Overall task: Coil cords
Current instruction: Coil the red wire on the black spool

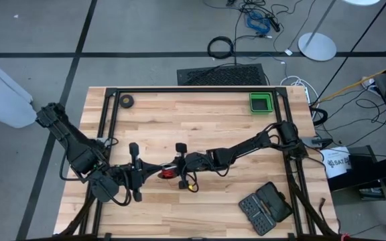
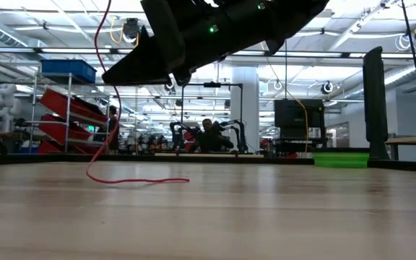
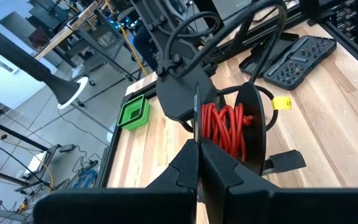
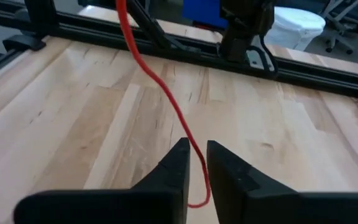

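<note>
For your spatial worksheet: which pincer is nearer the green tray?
Right. The right pincer is at the table's middle front, well short of the green tray in the far right corner; the left pincer is farther left still.

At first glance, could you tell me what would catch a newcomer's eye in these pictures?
The red cord wound on a dark spool, gripped by the shut left gripper near the table's front middle. Its loose end trails across the wood between the right gripper's narrowly parted fingers. A green tray sits at the far right corner.

Grey floor point(image 1: 146, 33) (taped lines), ceiling strip lights point(image 2: 49, 50)
</note>
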`<state>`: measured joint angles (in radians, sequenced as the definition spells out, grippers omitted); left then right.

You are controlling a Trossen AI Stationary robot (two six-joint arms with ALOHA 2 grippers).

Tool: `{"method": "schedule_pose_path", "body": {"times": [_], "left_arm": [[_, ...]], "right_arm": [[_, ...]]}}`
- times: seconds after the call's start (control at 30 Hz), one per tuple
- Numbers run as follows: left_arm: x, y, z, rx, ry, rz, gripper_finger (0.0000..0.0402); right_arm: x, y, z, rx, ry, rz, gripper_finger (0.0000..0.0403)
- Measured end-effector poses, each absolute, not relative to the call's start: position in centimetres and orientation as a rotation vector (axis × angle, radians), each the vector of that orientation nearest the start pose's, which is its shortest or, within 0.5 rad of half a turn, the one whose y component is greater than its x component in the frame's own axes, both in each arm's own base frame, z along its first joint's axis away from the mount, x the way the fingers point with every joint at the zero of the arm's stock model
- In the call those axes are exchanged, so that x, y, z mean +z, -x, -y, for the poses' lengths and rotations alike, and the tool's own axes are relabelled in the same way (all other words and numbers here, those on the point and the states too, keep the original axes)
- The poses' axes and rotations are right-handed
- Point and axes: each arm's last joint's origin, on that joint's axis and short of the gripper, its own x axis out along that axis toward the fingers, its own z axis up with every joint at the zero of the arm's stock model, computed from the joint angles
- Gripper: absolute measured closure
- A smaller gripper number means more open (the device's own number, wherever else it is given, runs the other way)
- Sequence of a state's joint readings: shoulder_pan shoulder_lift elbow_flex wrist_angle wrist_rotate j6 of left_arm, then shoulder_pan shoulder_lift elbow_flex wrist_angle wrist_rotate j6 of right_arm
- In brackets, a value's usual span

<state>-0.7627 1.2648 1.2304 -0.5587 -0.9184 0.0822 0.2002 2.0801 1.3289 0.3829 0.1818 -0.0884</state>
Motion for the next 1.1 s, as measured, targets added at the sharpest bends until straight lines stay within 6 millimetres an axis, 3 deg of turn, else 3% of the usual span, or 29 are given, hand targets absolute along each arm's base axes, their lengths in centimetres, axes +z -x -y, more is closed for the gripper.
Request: {"method": "schedule_pose_path", "body": {"times": [0.2,0.57,0.83,1.1], "left_arm": [[35.9,-20.3,16.2,0.135,-0.523,-0.403,0.0393],[35.9,-20.2,16.2,0.132,-0.529,-0.408,0.0393],[35.8,-19.7,16.8,0.083,-0.531,-0.405,0.0393],[35.7,-19.5,16.9,0.064,-0.546,-0.42,0.0393]], "right_arm": [[17.5,-45.1,-8.4,0.028,0.14,-0.362,0.0398],[17.1,-44.5,-8.3,0.029,0.148,-0.475,0.0402],[20.1,-42.4,-8.1,0.016,0.127,-0.584,0.0403],[22.7,-39.3,-9.7,0.026,0.131,-0.704,0.0403]]}}
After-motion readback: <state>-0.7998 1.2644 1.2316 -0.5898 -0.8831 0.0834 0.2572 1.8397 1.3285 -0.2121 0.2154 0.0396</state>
